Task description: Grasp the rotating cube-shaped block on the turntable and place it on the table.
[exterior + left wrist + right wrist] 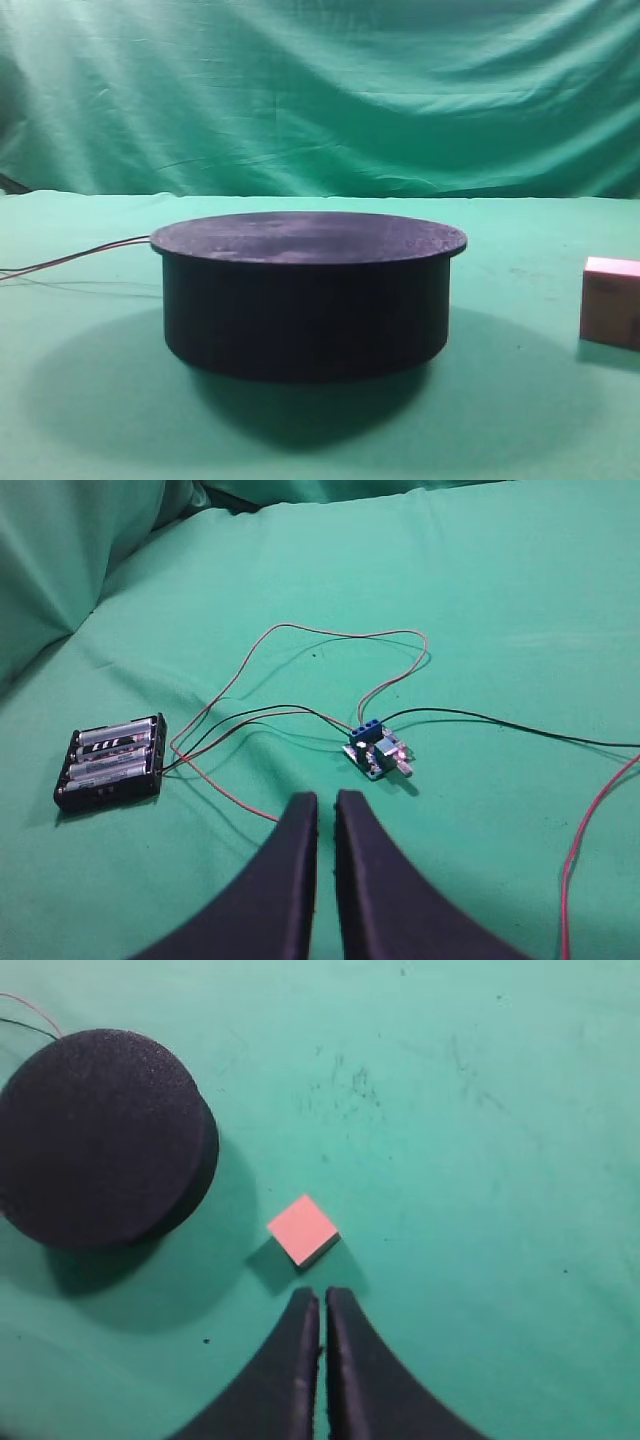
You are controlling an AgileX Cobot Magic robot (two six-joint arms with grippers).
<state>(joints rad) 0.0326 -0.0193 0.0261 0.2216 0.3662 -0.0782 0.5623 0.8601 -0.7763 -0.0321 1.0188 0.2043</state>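
The cube-shaped block (302, 1229) already sits on the green surface (480, 1160), apart from the turntable (100, 1135); your right gripper (322, 1305) is clenched empty, so probably just lift clear.

Only the gripper fingers of the robot show, one pair in each wrist view. The left gripper (326, 802) has two matte black fingers (285, 880) that are broad at the base and curve inward to narrow, blunt tips. The right gripper (323, 1297) has the same plain black, horn-shaped fingers (375, 1390), smooth-surfaced, with no visible screws, cables or markings.
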